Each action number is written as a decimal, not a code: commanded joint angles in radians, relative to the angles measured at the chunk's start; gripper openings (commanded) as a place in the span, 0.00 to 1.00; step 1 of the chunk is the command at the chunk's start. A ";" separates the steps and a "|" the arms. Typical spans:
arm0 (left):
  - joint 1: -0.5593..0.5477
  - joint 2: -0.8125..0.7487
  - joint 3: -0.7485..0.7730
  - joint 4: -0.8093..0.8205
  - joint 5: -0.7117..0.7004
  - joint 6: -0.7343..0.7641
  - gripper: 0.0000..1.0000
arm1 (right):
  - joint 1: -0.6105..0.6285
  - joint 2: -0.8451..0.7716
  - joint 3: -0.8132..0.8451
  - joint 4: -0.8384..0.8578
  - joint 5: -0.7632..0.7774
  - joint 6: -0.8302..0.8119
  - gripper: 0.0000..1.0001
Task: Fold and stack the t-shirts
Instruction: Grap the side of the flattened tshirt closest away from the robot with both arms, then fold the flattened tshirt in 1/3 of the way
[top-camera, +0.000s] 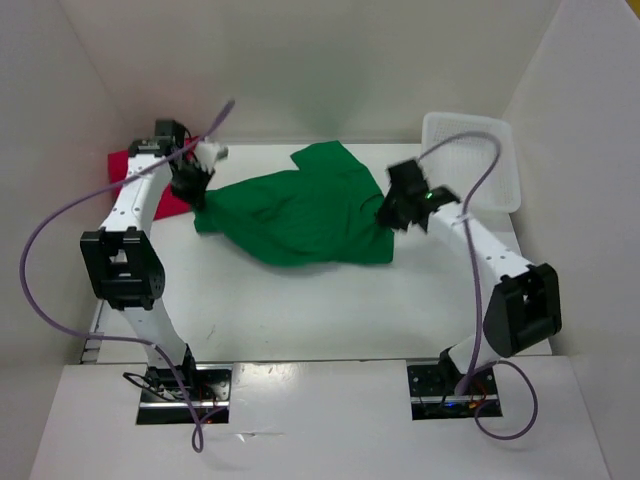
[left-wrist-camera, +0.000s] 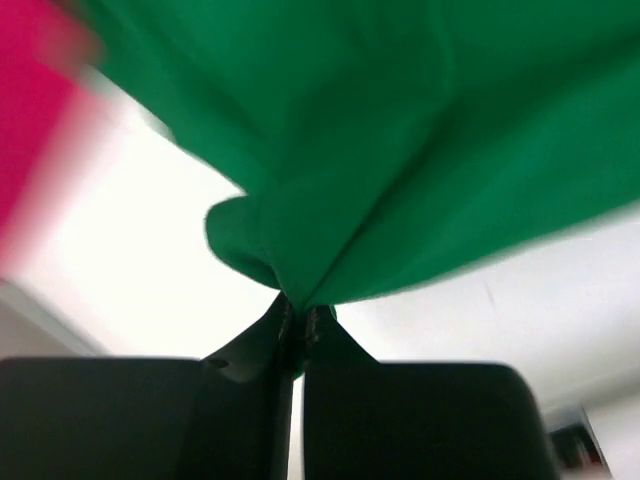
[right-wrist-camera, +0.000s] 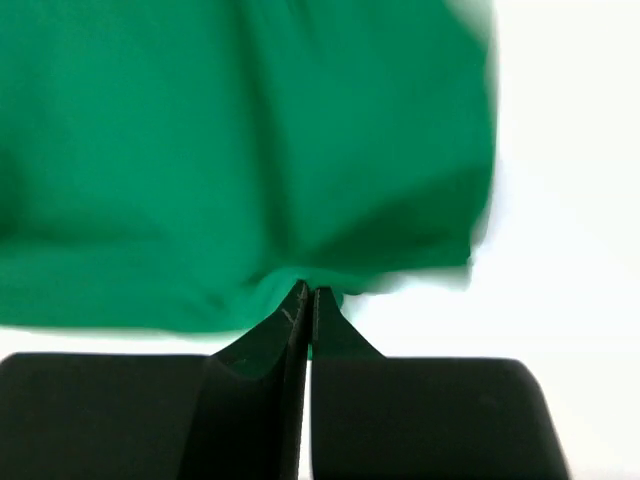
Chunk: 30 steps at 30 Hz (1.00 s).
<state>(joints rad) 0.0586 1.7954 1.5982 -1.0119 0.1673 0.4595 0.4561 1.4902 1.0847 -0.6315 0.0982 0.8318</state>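
The green t-shirt (top-camera: 300, 215) is held up over the middle of the white table (top-camera: 300, 310), rumpled rather than flat, with one sleeve poking up toward the top centre of the overhead view. Both arms have hold of it. The left gripper (top-camera: 192, 190) sits at the shirt's left end, left of centre in the overhead view; its wrist camera shows the two black fingers pressed together with a bunched fold of green cloth pinched at their tips, the fabric fanning out above them. The right gripper (top-camera: 390, 215) is at the shirt's right edge, and its own camera shows the same thing: fingers closed tight on a small pucker of the green hem, near a corner of the cloth. Behind the left arm, in the upper left of the overhead view, a pinkish-red t-shirt (top-camera: 122, 165) lies on the table, partly hidden by the arm; it also shows as a blurred patch at the left edge of the left wrist view. A white basket (top-camera: 500, 170) stands at the upper right, apart from the green shirt.
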 joint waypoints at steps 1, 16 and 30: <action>0.006 0.038 0.335 -0.054 0.060 -0.036 0.00 | -0.143 -0.063 0.357 -0.110 0.133 -0.230 0.00; -0.023 -0.016 -0.286 -0.156 0.005 0.154 0.06 | -0.074 -0.562 -0.163 -0.171 -0.084 0.013 0.00; -0.032 0.087 -0.171 -0.154 0.113 0.098 0.06 | -0.040 -0.444 -0.060 -0.132 -0.099 -0.040 0.00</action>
<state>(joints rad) 0.0257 1.8336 1.2663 -1.1488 0.1711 0.5701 0.4080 0.8703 0.8360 -0.8410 -0.0406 0.8734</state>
